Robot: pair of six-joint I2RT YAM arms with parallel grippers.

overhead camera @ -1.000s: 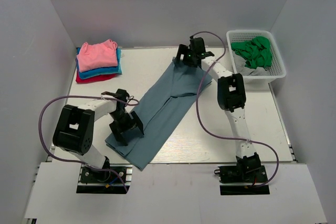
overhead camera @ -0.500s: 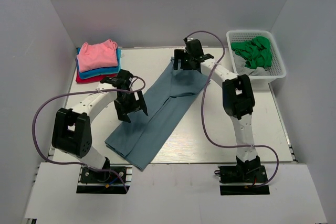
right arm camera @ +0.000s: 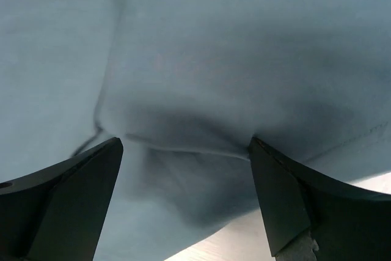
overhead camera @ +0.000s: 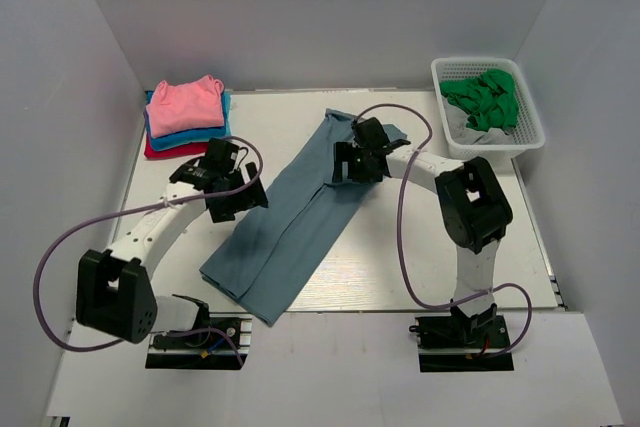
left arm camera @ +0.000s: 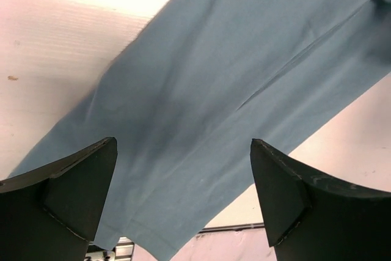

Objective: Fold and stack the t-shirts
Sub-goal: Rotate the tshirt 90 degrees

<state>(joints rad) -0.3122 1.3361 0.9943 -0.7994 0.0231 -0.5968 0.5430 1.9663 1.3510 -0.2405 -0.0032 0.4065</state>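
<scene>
The slate-blue t-shirt (overhead camera: pixel 300 217) lies on the table as a long strip folded lengthwise, running diagonally from far right to near left. My left gripper (overhead camera: pixel 238 201) hovers open and empty over the strip's left edge; in the left wrist view (left arm camera: pixel 183 203) the shirt (left arm camera: pixel 232 77) fills the space below the spread fingers. My right gripper (overhead camera: pixel 348 163) is open over the strip's far half; the right wrist view (right arm camera: pixel 183 197) shows a creased fold of the shirt (right arm camera: pixel 201 59) between its fingers. The pink shirt (overhead camera: pixel 186 99) tops a folded stack over a bright blue (overhead camera: pixel 190 135) and a red one (overhead camera: pixel 165 149).
A white mesh basket (overhead camera: pixel 527 133) at the far right corner holds green cloth (overhead camera: pixel 484 97). The stack sits at the far left corner. The arm cables loop over the table on both sides. Grey walls close in the table.
My left gripper has moved from the shirt's near left end back and up towards the far left. My right gripper has come from the shirt's far end towards its middle.
</scene>
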